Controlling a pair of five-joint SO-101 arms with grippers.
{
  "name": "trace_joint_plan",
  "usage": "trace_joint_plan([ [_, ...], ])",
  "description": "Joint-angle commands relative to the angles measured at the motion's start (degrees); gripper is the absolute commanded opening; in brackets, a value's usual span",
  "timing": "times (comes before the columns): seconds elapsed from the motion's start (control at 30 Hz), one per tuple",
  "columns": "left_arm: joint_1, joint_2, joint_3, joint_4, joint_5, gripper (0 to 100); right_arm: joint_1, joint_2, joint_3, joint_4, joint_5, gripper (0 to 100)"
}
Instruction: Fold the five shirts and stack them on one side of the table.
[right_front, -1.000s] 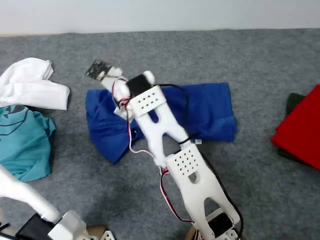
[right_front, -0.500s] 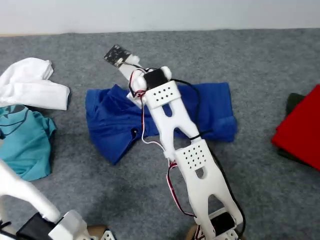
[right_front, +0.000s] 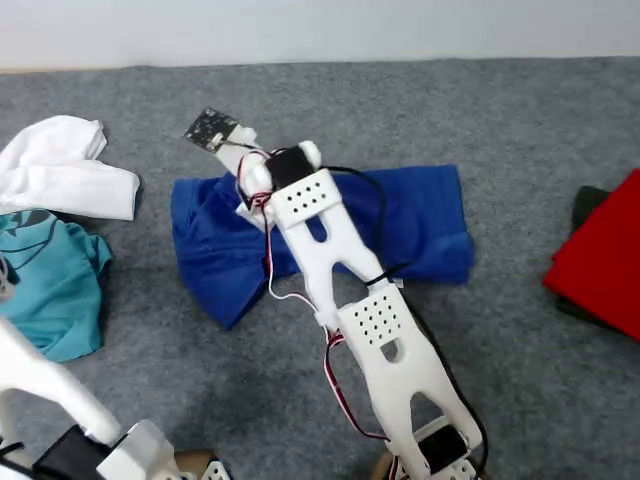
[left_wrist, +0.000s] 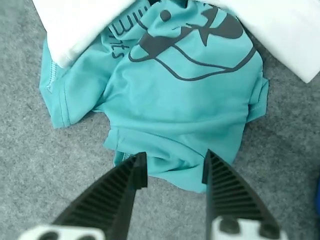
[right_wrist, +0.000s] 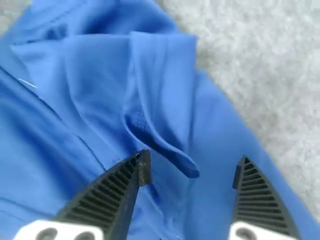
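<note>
Jaws wide: right jaws astride blue shirt (right_wrist: 165, 100) fold, left jaws over teal shirt (left_wrist: 180, 100).

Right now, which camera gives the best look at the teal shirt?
Left wrist view: the teal shirt lies nearly whole, print plain. The high view cuts it off at the frame's edge; the right wrist view faces the blue shirt.

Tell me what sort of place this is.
Probably a robotics lab or hobby workbench set up for laundry-folding trials. A white arm with bare wiring stands over a grey, felt-like table. A blue shirt, a teal shirt and a white shirt lie loose on it, with a plain wall behind.
</note>
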Motion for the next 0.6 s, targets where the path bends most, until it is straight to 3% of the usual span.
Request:
trace_joint_plan([
  [0.0,0.0,-2.6,-0.1,-1.0,-0.4,18,0.0,0.8,-2.6,-1.8,-0.4,28.0],
  [0.17,0.0,-2.6,-0.1,-1.1,-0.4,18,1.0,4.2,-2.9,-2.2,2.8,25.5],
  [0.37,0.4,-2.6,-0.1,-1.1,0.0,18,0.7,1.6,-3.0,0.4,5.8,0.5],
  [0.57,0.4,-2.6,-0.1,-1.1,0.1,18,-0.7,-4.4,-3.0,7.5,6.5,1.2],
])
